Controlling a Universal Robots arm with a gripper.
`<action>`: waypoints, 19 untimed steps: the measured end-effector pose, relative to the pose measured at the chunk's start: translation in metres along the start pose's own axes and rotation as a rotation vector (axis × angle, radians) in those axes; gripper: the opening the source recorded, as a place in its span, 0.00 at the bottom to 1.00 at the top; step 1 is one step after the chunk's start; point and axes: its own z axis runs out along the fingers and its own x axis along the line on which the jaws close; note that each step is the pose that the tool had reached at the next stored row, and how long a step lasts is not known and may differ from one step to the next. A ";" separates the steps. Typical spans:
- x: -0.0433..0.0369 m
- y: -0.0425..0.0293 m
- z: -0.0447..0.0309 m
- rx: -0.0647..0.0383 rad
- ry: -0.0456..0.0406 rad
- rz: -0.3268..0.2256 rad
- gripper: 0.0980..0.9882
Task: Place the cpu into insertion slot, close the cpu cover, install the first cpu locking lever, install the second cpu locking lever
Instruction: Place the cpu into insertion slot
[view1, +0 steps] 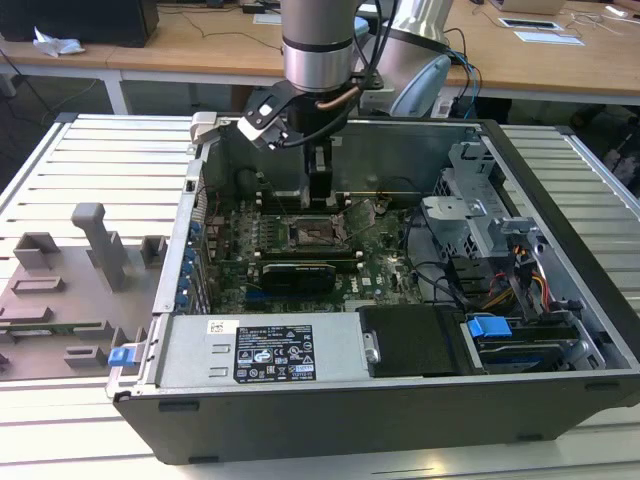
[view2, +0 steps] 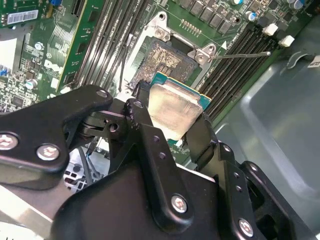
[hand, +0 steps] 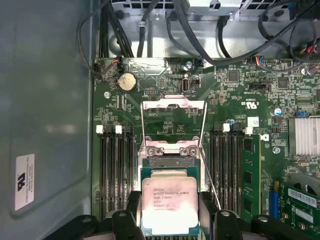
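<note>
My gripper (view2: 172, 127) is shut on the cpu (view2: 175, 106), a flat square chip with a pale metal top, clamped by two opposite edges between the black fingers (hand: 131, 212). In the first wrist view the cpu (hand: 169, 204) hangs just above the insertion slot (hand: 167, 161) and hides most of it. The second wrist view shows the insertion slot (view2: 167, 60) with its dark centre exposed beyond the chip. The cpu cover (hand: 172, 104) is swung open and stands beyond the socket. A thin locking lever (hand: 210, 181) sticks out beside the socket, unlatched. In the exterior view the gripper (view1: 318, 193) hovers over the insertion slot (view1: 316, 235).
Long black memory slots (hand: 116, 170) flank the socket on both sides. Cable bundles (hand: 190, 25) and the grey case wall (hand: 45, 100) lie close by. A power supply (view1: 270, 350) and a drive cage (view1: 480, 215) fill the case's near and right parts. A grey fixture (view1: 95, 240) stands outside the case.
</note>
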 end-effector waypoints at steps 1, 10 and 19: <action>0.0000 -0.0001 0.0012 0.000 0.0000 0.000 0.50; 0.0000 -0.0007 0.0100 0.000 0.0000 0.000 0.50; 0.0000 -0.0014 0.0209 0.000 0.0000 0.000 0.50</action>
